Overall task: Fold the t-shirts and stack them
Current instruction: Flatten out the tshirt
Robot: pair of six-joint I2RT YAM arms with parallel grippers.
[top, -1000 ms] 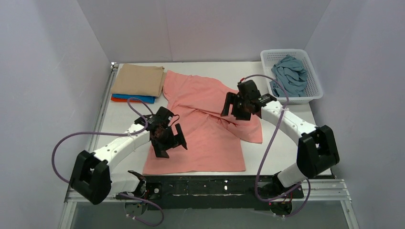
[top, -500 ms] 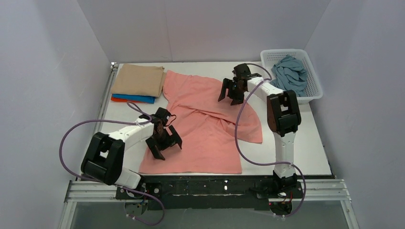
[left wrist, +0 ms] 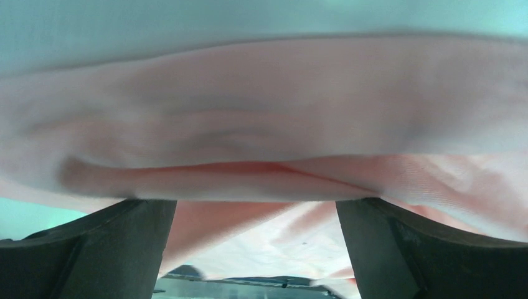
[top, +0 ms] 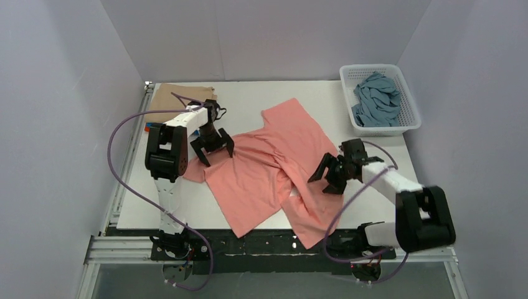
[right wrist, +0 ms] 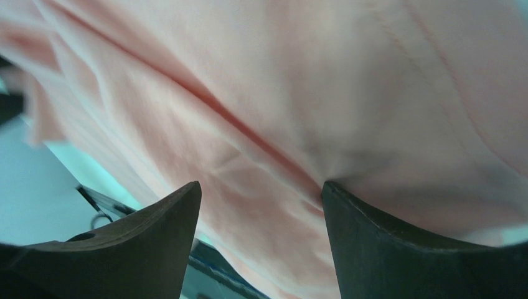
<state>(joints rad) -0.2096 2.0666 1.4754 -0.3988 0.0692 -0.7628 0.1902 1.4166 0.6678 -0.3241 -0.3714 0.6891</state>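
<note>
The salmon-pink t-shirt [top: 274, 165] lies rumpled and diagonal across the middle of the table, one corner reaching the front edge. My left gripper [top: 212, 142] is open over the shirt's left edge; in the left wrist view its jaws [left wrist: 255, 205] stand wide apart with pink cloth [left wrist: 261, 124] in front. My right gripper [top: 330, 177] is open on the shirt's right side; in the right wrist view [right wrist: 261, 187] the pink cloth [right wrist: 311, 93] lies under the spread fingers. A folded tan t-shirt [top: 171, 96] tops the stack at the back left. The dusty grey-blue t-shirt [top: 377, 99] lies bunched in the basket.
The white mesh basket [top: 408, 103] stands at the back right corner. A sliver of blue and orange-red cloth [top: 148, 128] shows under the tan shirt, mostly hidden by the left arm. Grey walls enclose the table on three sides.
The pink shirt has swung round from flat and square to diagonal. My left gripper moved back toward the stack; my right gripper moved from the back to the near right.
</note>
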